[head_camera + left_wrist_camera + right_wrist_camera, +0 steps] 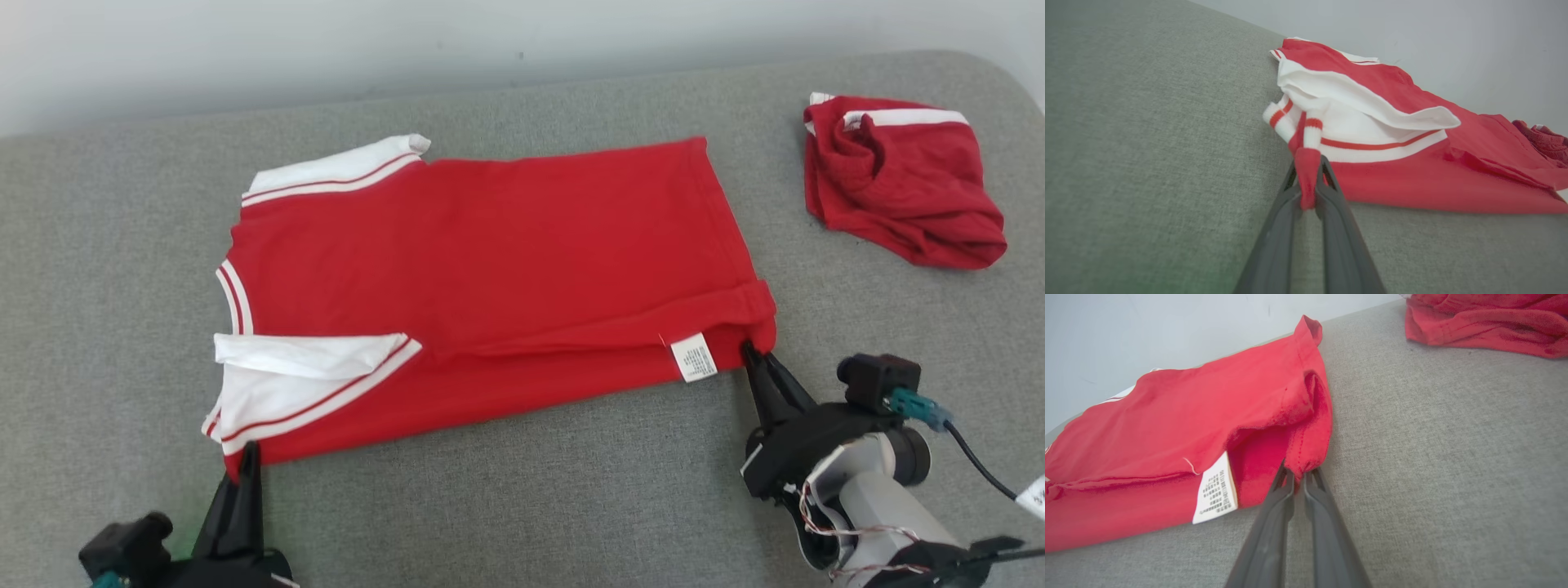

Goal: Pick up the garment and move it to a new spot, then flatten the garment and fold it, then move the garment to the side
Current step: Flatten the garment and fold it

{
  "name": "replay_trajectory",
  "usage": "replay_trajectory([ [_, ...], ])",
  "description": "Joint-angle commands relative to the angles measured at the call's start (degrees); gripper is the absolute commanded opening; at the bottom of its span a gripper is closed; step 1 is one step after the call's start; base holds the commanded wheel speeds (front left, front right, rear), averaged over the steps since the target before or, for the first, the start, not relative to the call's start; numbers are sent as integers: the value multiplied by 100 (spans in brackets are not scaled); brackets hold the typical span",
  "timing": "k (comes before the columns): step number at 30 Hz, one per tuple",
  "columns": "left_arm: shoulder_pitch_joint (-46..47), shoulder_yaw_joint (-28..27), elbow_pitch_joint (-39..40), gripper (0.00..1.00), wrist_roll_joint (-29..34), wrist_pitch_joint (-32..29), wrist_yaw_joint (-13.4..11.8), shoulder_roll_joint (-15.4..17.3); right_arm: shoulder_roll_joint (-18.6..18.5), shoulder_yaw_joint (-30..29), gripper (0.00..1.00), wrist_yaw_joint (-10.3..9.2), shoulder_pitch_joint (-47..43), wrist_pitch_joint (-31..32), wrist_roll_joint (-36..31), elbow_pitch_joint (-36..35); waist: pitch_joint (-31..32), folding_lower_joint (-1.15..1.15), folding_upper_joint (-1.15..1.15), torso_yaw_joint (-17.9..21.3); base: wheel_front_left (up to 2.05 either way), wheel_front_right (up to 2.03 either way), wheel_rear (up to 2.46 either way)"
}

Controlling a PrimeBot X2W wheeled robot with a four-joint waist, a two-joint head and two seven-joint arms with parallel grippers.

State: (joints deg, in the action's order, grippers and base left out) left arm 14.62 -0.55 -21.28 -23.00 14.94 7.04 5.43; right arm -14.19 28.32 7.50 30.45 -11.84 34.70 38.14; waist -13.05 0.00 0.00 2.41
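A red garment (490,278) with white, red-striped sleeves lies spread across the grey surface, neckline toward the left. My left gripper (247,451) is shut on its near left corner by the white sleeve; the left wrist view shows a fold of the red garment (1404,179) pinched between that gripper's tips (1307,171). My right gripper (749,351) is shut on the near right hem corner, beside a white care label (694,358). In the right wrist view the hem of the garment (1167,428) bunches between that gripper's tips (1298,475), with the label (1215,492) to their left.
A second red piece of clothing (898,180) with a white band lies crumpled at the far right, also in the right wrist view (1486,318). The grey padded surface (522,490) runs wide along the front. A pale wall (326,41) stands behind.
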Motion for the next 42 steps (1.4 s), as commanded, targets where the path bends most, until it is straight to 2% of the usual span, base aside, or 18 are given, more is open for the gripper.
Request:
replay_trajectory([
  [1, -184, -39, 52, 0, -10, 18, 24, 0, -72, 4, 0, -2, -141, -50, 73, -34, 118, 0, 0, -25, 0, 0, 0],
  [9, -1045, -160, 682, 0, -168, 19, -66, -84, -357, -135, 0, -3, -933, 69, 320, -705, 510, 0, 0, -48, 0, 0, 0],
  [18, -1915, -99, 1335, 0, -327, -142, -302, -142, -554, -662, 0, -5, -2127, 733, 195, -1673, 718, 0, 0, -113, 0, 0, 0],
  [25, -2351, -4, 1747, 0, -468, -329, -451, -178, -421, -1149, 0, -5, -2835, 1466, 89, -2466, 730, 0, 0, -106, 0, 0, 0],
  [38, -2355, 74, 1639, 0, -499, -352, -552, -172, -28, -1569, 0, -5, -3258, 2071, -323, -2941, 602, 0, 0, -138, 0, 0, 0],
  [39, -2343, 72, 1598, 0, -499, -351, -550, -163, -20, -1600, 7, -5, -3257, 2082, -374, -2937, 595, 0, 0, -142, 0, 0, 0],
  [40, -2318, 75, 1556, 0, -502, -333, -540, -161, -6, -1629, 46, -5, -3240, 2085, -419, -2937, 587, 0, 0, -145, 0, 0, 0],
  [41, -2289, 82, 1515, 47, -488, -308, -539, -160, 11, -1643, 100, -4, -3235, 2086, -455, -2937, 580, 0, 0, -150, 0, 0, 0],
  [42, -2260, 89, 1479, 100, -473, -289, -538, -161, 35, -1652, 100, -4, -3236, 2084, -494, -2936, 575, 0, 0, -153, 0, 0, 0],
])
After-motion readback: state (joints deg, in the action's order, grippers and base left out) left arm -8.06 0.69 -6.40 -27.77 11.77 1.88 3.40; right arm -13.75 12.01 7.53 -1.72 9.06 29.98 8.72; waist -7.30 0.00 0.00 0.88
